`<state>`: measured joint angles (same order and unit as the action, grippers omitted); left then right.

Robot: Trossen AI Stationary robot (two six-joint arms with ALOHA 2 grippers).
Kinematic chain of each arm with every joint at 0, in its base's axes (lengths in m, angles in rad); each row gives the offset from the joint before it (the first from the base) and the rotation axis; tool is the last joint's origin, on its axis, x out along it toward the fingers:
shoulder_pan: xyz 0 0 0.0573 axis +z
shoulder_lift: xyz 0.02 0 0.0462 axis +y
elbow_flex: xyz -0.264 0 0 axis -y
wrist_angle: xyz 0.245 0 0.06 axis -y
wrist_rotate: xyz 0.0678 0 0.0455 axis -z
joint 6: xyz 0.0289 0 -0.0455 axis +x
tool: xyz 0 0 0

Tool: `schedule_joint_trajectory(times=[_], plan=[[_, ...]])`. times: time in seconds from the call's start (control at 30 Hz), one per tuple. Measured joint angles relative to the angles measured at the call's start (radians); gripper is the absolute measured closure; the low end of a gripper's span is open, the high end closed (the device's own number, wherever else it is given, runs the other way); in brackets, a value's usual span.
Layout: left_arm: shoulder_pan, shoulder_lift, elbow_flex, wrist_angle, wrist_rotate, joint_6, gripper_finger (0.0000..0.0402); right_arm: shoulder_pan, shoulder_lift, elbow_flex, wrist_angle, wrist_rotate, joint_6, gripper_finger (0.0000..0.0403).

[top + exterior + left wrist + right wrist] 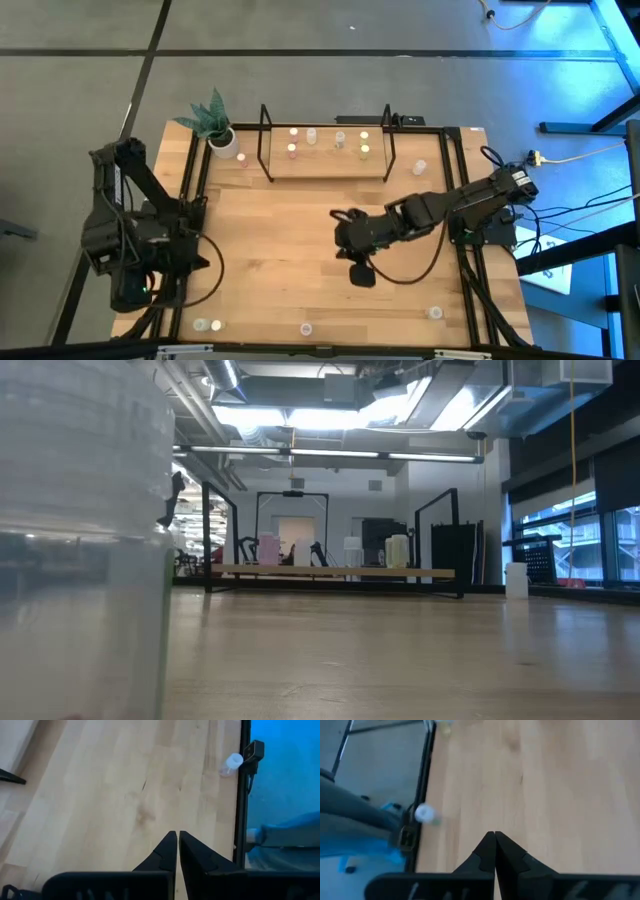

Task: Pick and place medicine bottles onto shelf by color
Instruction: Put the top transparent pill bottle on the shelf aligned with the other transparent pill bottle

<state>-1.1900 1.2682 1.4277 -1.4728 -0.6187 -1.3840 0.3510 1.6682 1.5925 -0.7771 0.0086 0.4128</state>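
The shelf (328,150), a light-wood board in a black rod frame, stands at the table's far middle. Several medicine bottles (338,140) stand upright on it, and the low view shows pink, white and yellow-green ones (268,550) there. Loose bottles rest on the table near the front edge (306,327), at the front left (207,325) and at the front right (435,313). My right gripper (494,837) is shut and hangs over the table's middle (338,232). My left gripper (177,837) is shut and stays by the left edge (203,264). Neither holds anything.
A white pot with a green plant (216,125) stands at the far left corner, a bottle (241,157) beside it. Another bottle (420,167) stands right of the shelf. Black rails (468,250) run along the table's sides. One bottle (85,540) stands right before the low camera.
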Motion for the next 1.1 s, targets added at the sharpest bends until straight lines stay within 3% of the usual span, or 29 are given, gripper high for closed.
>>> schedule_joint_trajectory(times=[0.17, 0.4, 0.47, 0.73, 1.1], plan=[[0.000, 0.050, 0.000, -0.001, 0.000, -0.023, 0.0400, 0.020, 0.000, 0.000, -0.120, -0.035, 0.106, 0.0396], [0.000, 0.080, 0.000, -0.001, 0.001, -0.023, 0.0392, 0.027, 0.000, 0.000, -0.194, -0.273, 0.054, 0.0388], [0.000, 0.081, 0.000, -0.001, 0.001, -0.023, 0.0388, 0.038, 0.000, 0.000, -0.193, -0.295, -0.005, 0.0395], [0.000, 0.081, 0.000, 0.000, 0.002, -0.027, 0.0376, 0.089, 0.011, 0.000, -0.177, -0.197, -0.123, 0.0398], [0.000, 0.081, 0.000, -0.023, 0.003, -0.020, 0.0374, 0.152, 0.014, 0.019, -0.178, -0.159, 0.104, 0.0401]])
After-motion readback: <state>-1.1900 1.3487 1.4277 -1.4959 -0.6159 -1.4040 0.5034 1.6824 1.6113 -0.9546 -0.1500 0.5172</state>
